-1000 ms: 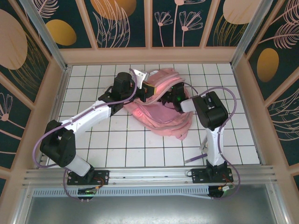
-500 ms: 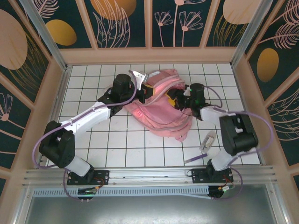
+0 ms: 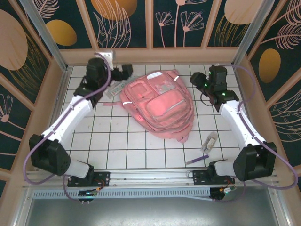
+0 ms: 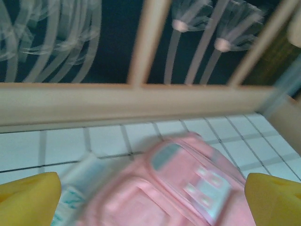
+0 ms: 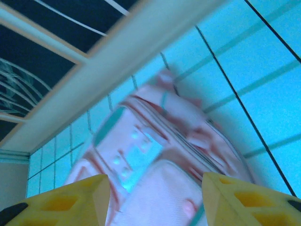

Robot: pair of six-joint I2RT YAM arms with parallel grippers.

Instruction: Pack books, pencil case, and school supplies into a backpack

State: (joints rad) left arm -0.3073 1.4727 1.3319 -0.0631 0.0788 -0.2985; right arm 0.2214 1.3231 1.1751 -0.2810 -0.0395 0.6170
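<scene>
Backpack [image 3: 162, 106] blurry in both wrist cams.

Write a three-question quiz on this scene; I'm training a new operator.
1. Which long whitish thing lies on the table just left of the backpack?
2. True or false: the left gripper is open and empty.
3. Where is the purple pen? A: on the backpack. B: on the table, near the right arm's base. C: against the far wall.
Key: 1, the pencil case. 2, true. 3, B.
</scene>
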